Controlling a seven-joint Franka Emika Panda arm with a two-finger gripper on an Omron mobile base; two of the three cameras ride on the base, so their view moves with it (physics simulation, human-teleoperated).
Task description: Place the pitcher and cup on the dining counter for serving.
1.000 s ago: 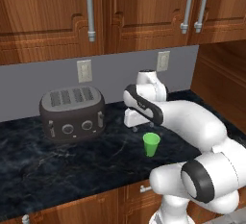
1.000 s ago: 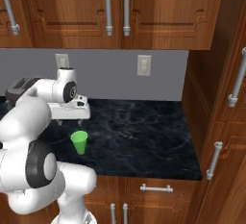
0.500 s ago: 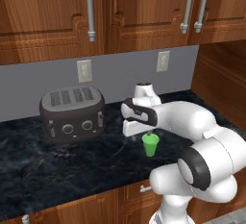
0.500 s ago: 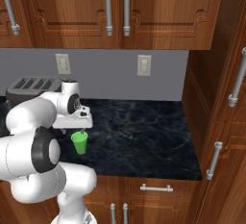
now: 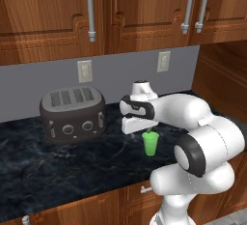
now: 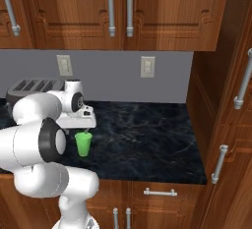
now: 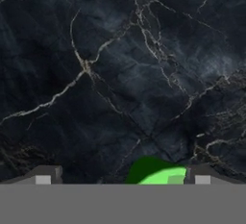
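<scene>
The small bright green cup (image 5: 150, 144) (image 6: 83, 144) stands upright on a black marbled worktop (image 5: 58, 166) under the wall cabinets. My gripper (image 5: 150, 132) (image 6: 86, 132) points down just over its rim, open. In the hand view the cup (image 7: 156, 172) shows at the bottom between the spread fingertips (image 7: 202, 176), closer to the right one, and my gripper (image 7: 122, 177) is not touching it that I can tell. The pitcher and the dining counter are out of view.
A dark four-slot toaster (image 5: 72, 113) (image 6: 32, 87) sits to the left of the cup against the grey wall. Wooden upper cabinets (image 5: 120, 11) hang overhead. A tall wood side panel (image 6: 221, 75) closes the worktop on the right.
The hand has come forward and down from behind the cup to just above its rim. The cup has shifted slightly; the toaster has not moved.
</scene>
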